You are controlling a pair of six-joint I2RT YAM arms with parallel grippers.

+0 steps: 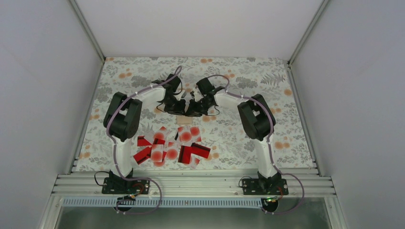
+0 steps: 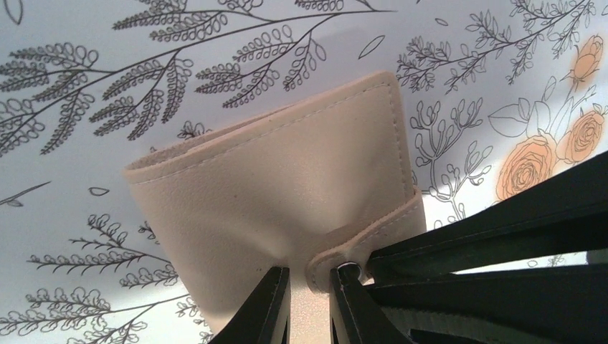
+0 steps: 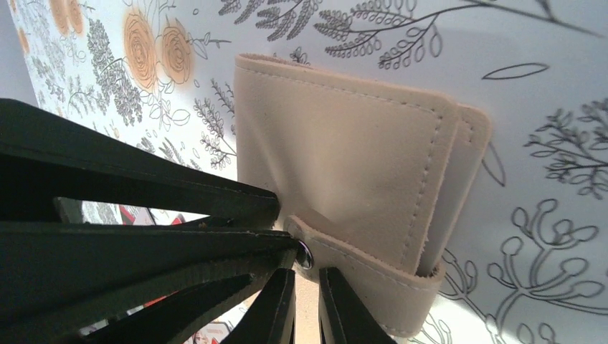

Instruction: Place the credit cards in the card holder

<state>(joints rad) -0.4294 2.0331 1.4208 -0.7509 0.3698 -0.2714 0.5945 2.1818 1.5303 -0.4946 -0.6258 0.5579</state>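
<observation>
The left gripper (image 2: 310,279) is at the snap strap (image 2: 373,233) of the holder (image 2: 287,179). The right gripper (image 3: 306,278) is at the same end, mid-worktop (image 1: 248,138). The holder looks closed. The cards (image 1: 172,148) lie scattered toward the near edge, none inserted, so opening it comes first.

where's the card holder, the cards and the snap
card holder (image 2: 287,179), left wrist view, middle of its tan face
cards (image 1: 172,152), top view, middle of the pile
snap (image 3: 305,254), right wrist view, metal stud on the strap
</observation>
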